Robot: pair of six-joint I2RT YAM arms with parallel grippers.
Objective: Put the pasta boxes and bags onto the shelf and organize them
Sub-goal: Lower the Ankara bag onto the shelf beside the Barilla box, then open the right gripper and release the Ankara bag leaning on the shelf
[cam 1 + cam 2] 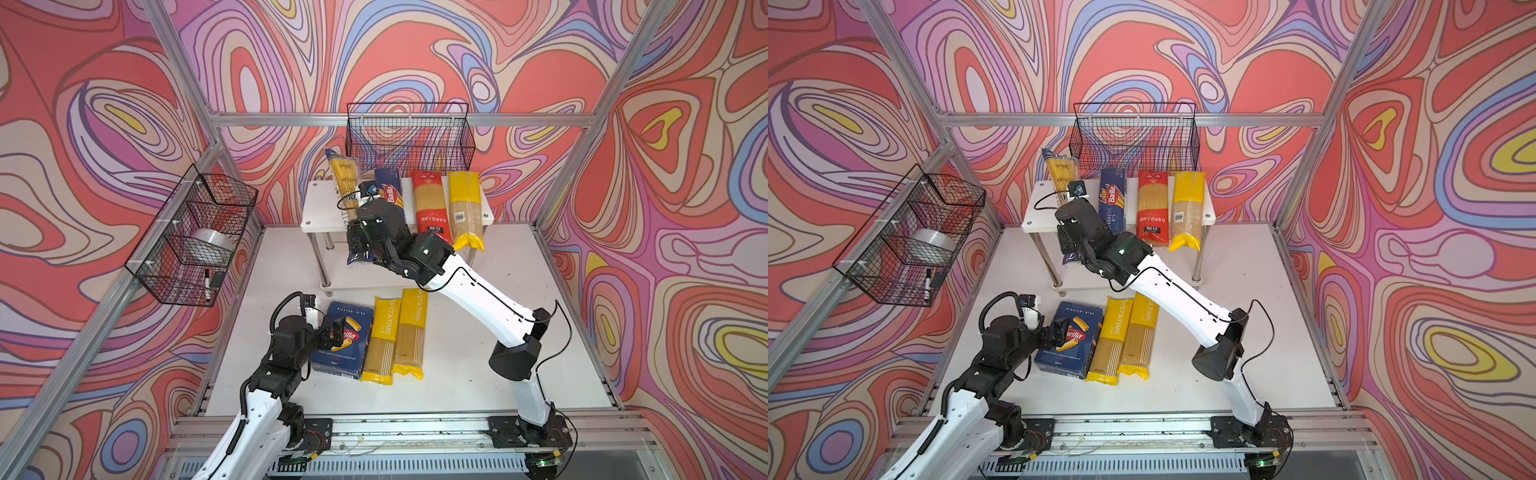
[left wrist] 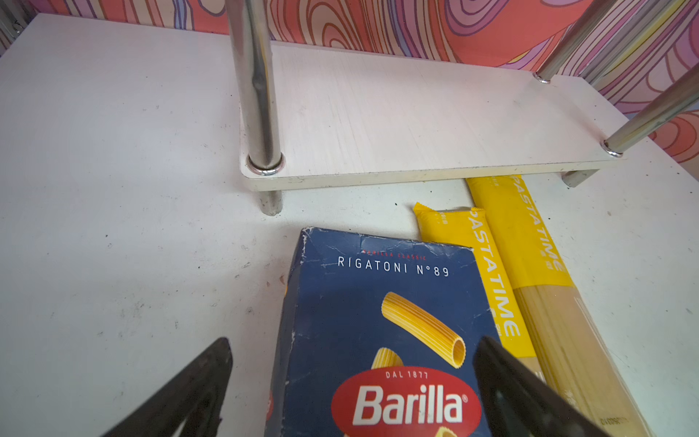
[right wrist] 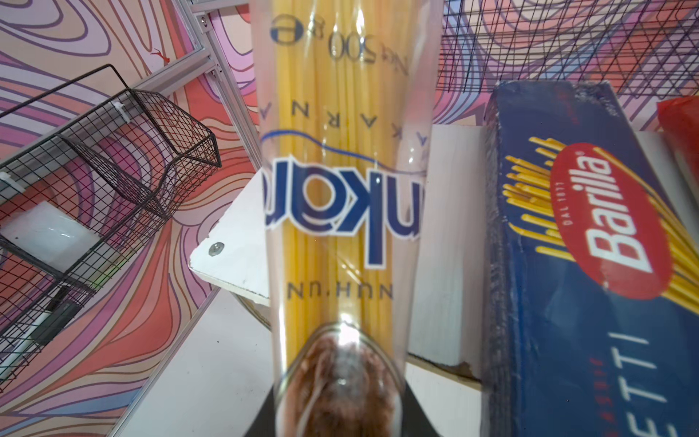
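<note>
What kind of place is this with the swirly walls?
Probably a robot practice booth, not a real shop: a left arm and a right arm bolted to a front rail, a metal frame holding printed walls, and one small white shelf with pasta packs.

Place: robot lab cell | Signs: aluminium frame [image 1: 291, 119], patterned backdrop walls [image 1: 83, 124], white tabletop [image 1: 478, 365]

Table [image 1: 478, 370] carries shelf [image 1: 320, 208], rigatoni box [image 1: 345, 336], 2 yellow bags [image 1: 381, 340]; shelf top holds spaghetti box [image 1: 390, 187], red bag [image 1: 430, 208], another yellow bag [image 1: 465, 212].

Ankara bag [image 1: 1059, 172] tilted, in right hand [image 1: 1071, 251]; shelf [image 1: 1037, 217] beneath
</note>
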